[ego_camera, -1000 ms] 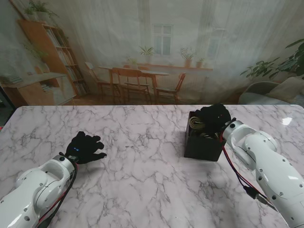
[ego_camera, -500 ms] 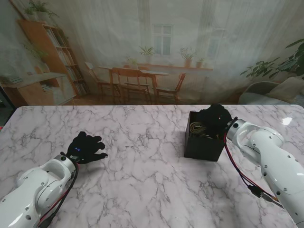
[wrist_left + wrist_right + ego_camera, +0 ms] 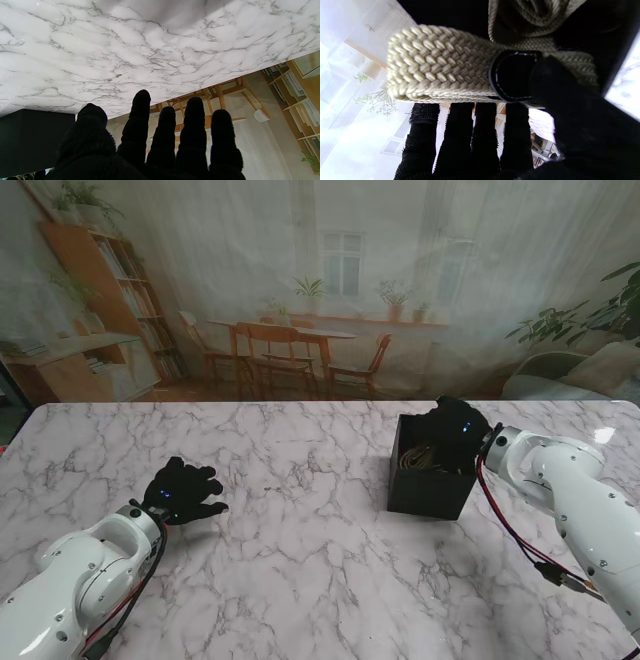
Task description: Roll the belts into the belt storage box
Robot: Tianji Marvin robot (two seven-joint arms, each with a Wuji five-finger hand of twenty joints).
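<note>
Nearest to me on the left, my left hand (image 3: 180, 492) is held above the marble table (image 3: 300, 560), palm down with all five fingers spread and nothing under them; its wrist view confirms bare marble ahead of the fingertips (image 3: 141, 96) and a dark corner of the belt storage box (image 3: 35, 140) at the edge. That hand is idle and released, well apart from the work. Farther from me on the right, the belt storage box (image 3: 430, 490) stands upright on the table, and my right hand (image 3: 455, 435) sits over its open top at the far right corner. From the right wrist camera, the woven cream belt (image 3: 440, 65) lies across the hand, with its dark leather tab (image 3: 512, 75) under the thumb (image 3: 560, 95) and the four fingers (image 3: 460, 130) extended beneath the webbing; I judge this a release of the belt, thumb and fingers parting, not a held grasp. More coils of the same webbing show deeper inside the box (image 3: 537, 15), so the belt is largely within the compartment already. My reading is that the step in hand is the seating of the rolled belt in the box, near its end. The next move calls for finishing the release, then drawing the hand away from the box so the coil does not follow the hand out.
</note>
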